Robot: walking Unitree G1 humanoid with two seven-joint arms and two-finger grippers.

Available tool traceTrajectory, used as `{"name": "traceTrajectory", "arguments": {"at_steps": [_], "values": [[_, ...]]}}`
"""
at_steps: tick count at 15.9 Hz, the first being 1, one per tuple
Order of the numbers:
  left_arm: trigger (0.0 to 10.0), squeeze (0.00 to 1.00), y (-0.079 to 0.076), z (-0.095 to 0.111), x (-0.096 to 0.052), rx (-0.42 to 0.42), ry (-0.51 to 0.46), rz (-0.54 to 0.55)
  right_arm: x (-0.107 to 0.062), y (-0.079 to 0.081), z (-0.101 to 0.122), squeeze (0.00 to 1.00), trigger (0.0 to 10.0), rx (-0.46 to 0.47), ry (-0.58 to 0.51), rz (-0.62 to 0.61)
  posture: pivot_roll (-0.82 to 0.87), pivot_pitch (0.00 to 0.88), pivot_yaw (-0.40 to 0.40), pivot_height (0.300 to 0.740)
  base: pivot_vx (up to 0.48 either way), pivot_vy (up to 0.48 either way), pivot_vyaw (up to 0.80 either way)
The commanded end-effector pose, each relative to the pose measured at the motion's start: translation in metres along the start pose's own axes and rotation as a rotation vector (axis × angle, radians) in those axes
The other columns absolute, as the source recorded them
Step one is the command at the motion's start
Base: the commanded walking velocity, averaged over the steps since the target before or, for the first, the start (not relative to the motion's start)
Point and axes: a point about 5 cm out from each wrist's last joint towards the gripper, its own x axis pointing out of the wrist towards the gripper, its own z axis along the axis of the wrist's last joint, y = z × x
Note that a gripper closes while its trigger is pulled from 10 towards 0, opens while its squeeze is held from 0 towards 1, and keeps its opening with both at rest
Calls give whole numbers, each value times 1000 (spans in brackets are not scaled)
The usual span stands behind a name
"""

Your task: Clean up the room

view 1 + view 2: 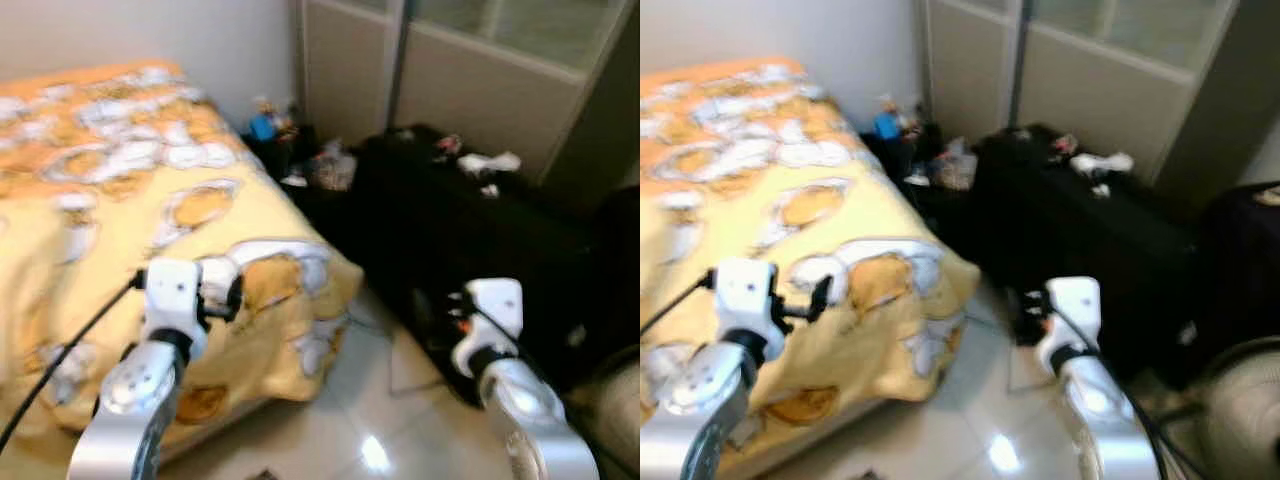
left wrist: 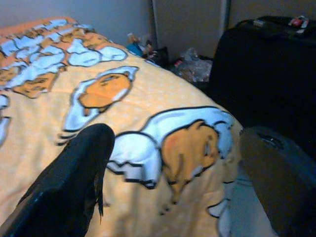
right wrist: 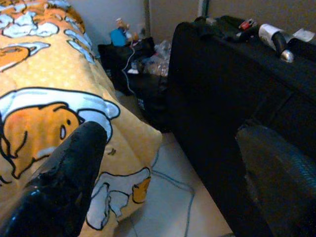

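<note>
A bed with a yellow and orange cartoon blanket takes up the robot's left side. Its long axis runs from the near corner by the robot away toward the far wall, and the blanket's corner hangs down over the bed's near end toward the pale tiled floor.

To the right of the bed, across a narrow strip of floor, stands a big black suitcase, its long side running away from the robot roughly in line with the bed. Small things lie on top of it, among them a white object; they are too blurred to name. Between the bed's far end and the suitcase, against the wall, sits a dark heap of clutter with a blue item on top and a crumpled plastic bag. A thin cable trails across the floor.

The left gripper is held over the blanket's near corner, fingers spread wide and empty. The right gripper hangs above the floor between bed and suitcase, also spread wide with nothing in it.
</note>
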Motion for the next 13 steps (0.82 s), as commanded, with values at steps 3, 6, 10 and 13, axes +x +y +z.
{"name": "traceTrajectory", "arguments": {"at_steps": [3,6,10,13], "values": [[10000,0,3,2,0,26,-1,7,3,7,4,0,10000,6,-15,12,72,0,13,740,0,356,0],[10000,0,0,3,0,32,-3,-6,6,10,7,0,10000,23,-19,34,73,0,9,740,0,354,0],[10000,0,0,2,1,26,2,-9,9,11,10,0,10000,18,-26,58,63,0,8,740,0,346,0],[10000,0,-1,1,4,26,4,-23,10,14,10,0,10000,10,-23,62,56,0,20,740,0,341,0]]}}
